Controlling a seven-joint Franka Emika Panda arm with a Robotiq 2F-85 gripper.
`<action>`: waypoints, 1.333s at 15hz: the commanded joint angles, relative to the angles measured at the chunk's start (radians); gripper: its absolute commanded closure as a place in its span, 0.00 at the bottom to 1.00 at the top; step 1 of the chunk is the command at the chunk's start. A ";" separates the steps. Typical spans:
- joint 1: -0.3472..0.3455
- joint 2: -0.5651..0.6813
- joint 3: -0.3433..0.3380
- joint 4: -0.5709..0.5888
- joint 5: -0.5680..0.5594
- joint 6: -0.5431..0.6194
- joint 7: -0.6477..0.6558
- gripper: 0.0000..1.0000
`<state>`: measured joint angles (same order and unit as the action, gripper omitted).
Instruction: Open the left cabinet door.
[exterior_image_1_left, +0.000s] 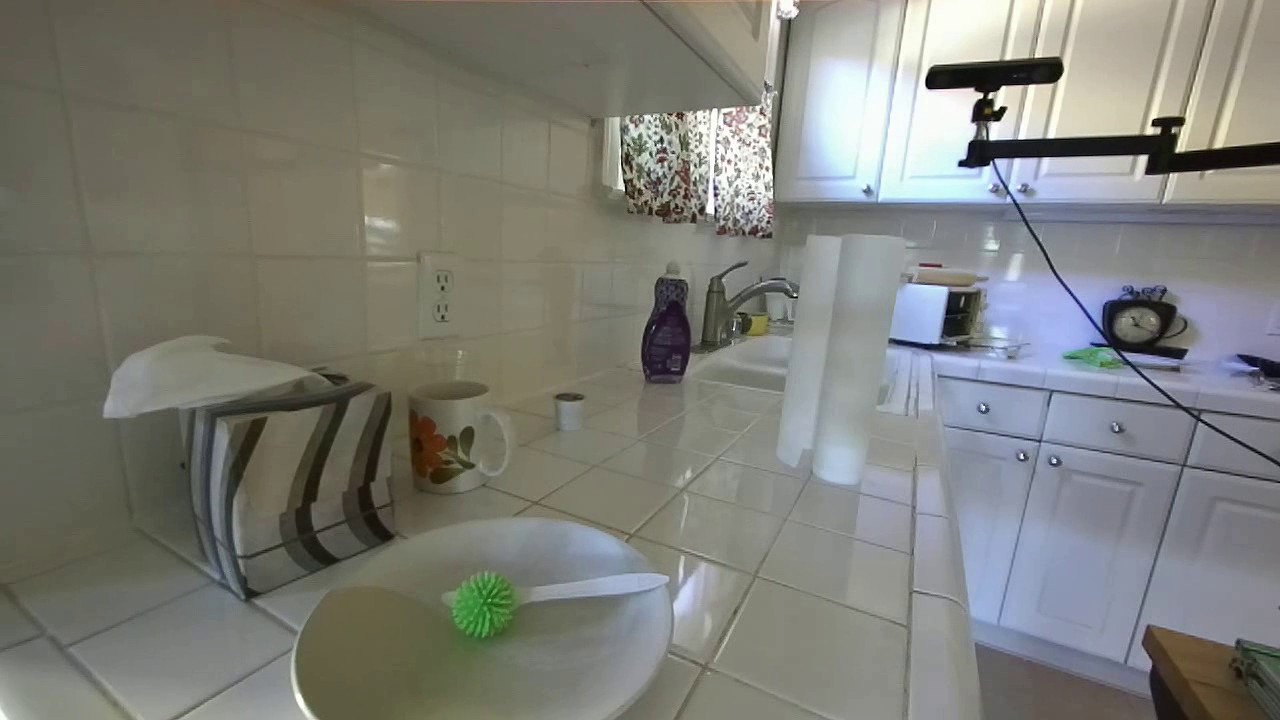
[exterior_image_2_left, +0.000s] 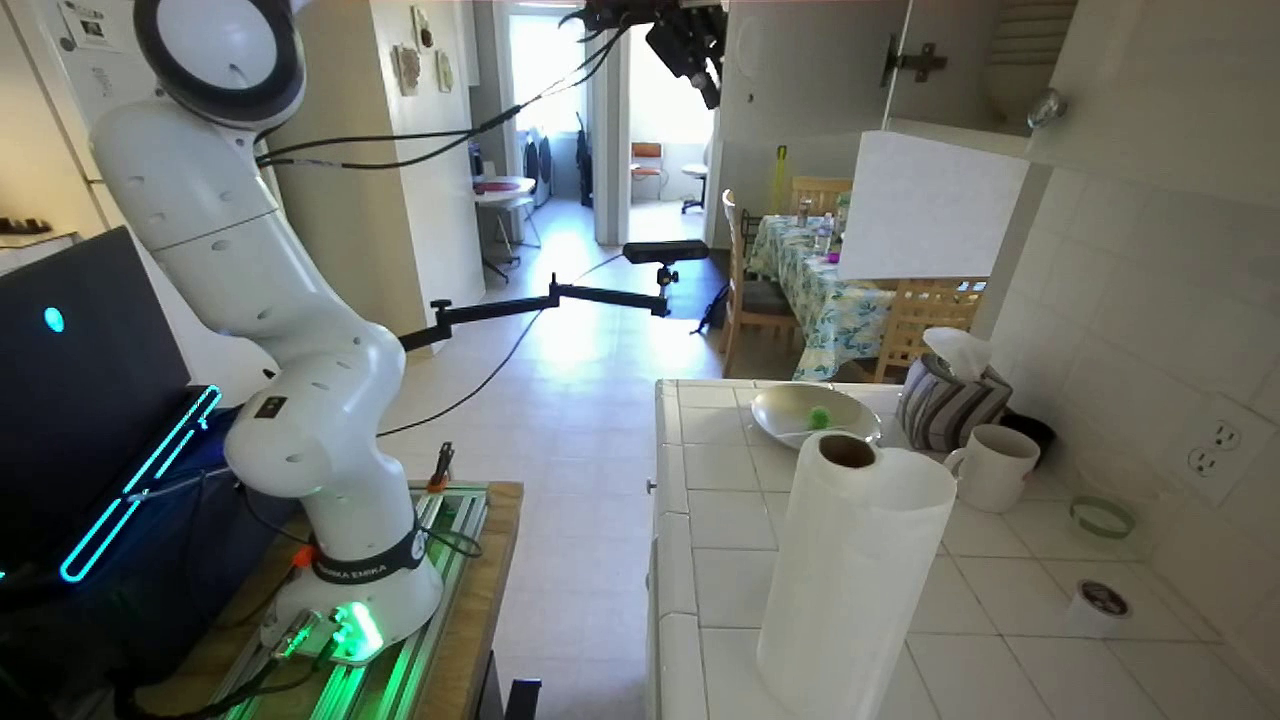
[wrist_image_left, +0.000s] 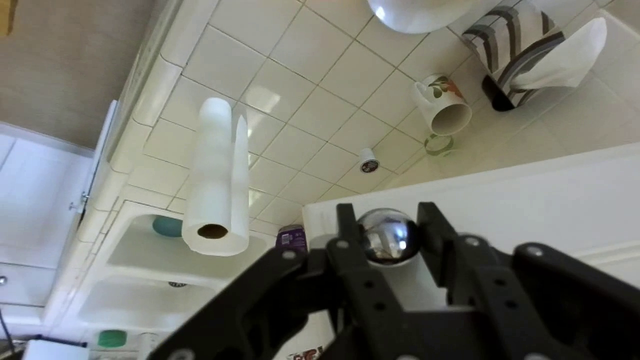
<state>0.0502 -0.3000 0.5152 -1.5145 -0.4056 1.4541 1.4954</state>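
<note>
Tiled kitchen wall (exterior_image_1_left: 220, 180), cabinet door (wrist_image_left: 500, 205) up above the white counter (exterior_image_1_left: 830, 600), its swing unclear from here, claw (wrist_image_left: 386, 212) narrowly parted, clasped round the door's chrome knob (wrist_image_left: 387, 237), paper-towel roll (exterior_image_1_left: 855, 360) upright on the counter, floral mug (exterior_image_1_left: 447, 440) and striped tissue box (exterior_image_1_left: 310, 490) toward the counter's wall side

Cabinet door (wrist_image_left: 515, 202), upper, one: white, grooved across the front face. Fitted with a round knob (wrist_image_left: 387, 237) of polished metal, set near a lower corner. Condition: stands open, hinge (exterior_image_2_left: 922, 62) exposed in an exterior view. Exact angle is hard to judge, the frame cutting the door off.
</note>
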 joint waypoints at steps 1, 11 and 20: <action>0.045 0.146 0.070 0.107 -0.035 0.051 0.212 0.90; 0.121 0.251 0.151 0.237 -0.086 -0.036 0.418 0.90; 0.249 0.359 0.178 0.340 -0.142 -0.069 0.412 0.41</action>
<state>0.2546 -0.0814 0.6894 -1.2598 -0.4606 1.2923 1.9298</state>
